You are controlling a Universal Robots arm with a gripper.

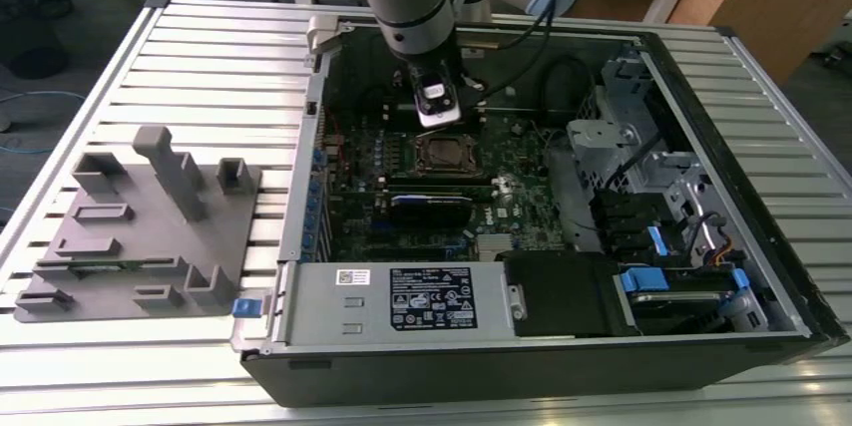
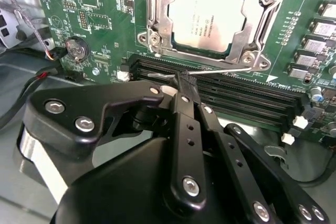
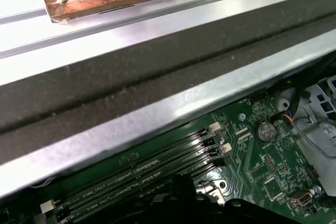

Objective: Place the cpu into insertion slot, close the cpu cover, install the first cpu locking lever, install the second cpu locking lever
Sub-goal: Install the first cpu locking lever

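Second wrist view: the cpu, a flat dull-silver square, sits in the slot, framed by the silvery cover lying flat around it. The black claw is clenched, its tips together on a thin wire lever that runs along the cover's edge, just above the long black memory slots. Green board lies open beside the socket. In the exterior view the claw hangs inside the open steel case, just behind the socket, on the ribbed metal bench.
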